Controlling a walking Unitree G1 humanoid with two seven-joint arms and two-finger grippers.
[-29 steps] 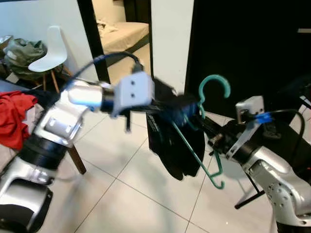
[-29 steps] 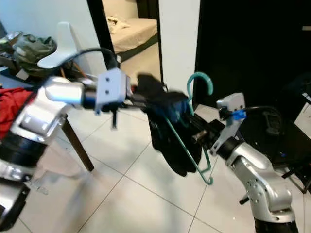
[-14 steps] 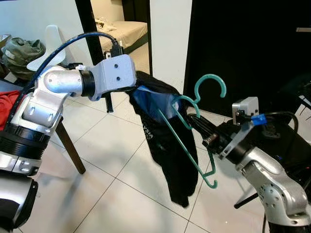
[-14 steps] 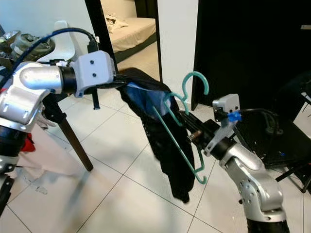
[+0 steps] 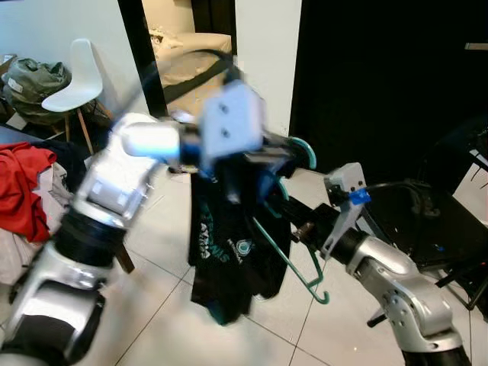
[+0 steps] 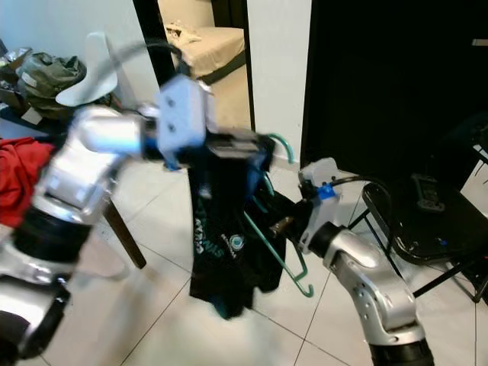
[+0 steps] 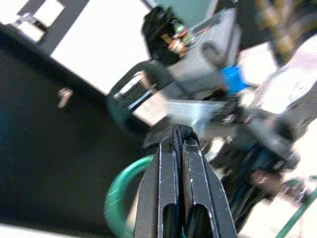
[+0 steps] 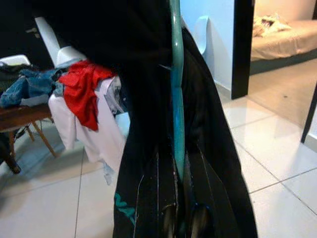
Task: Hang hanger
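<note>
A teal plastic hanger (image 5: 296, 265) is tilted in mid-air, its hook (image 5: 303, 149) near the top. My right gripper (image 5: 293, 219) is shut on the hanger's bar (image 8: 177, 99); the right wrist view has that bar running between the fingers (image 8: 148, 198). A black garment with teal print (image 5: 225, 252) hangs down over the hanger. At the garment's top, beside the hook, my left gripper (image 5: 280, 158) is shut on a fold of the black fabric (image 7: 179, 139). The teal hook (image 7: 116, 196) curves just beyond its fingers (image 7: 158, 198).
A white chair (image 5: 72, 84) and a table with red clothing (image 5: 27, 183) stand at the left. A doorway behind opens onto a bed (image 5: 183, 57). A dark wall (image 5: 381, 76) and a black folding stand (image 5: 450, 229) are at the right. Below is tiled floor (image 5: 160, 320).
My left arm has swung right and carried the garment's top to the hanger's hook. The garment now hangs straight down with its print showing. The right gripper and hanger have shifted left.
</note>
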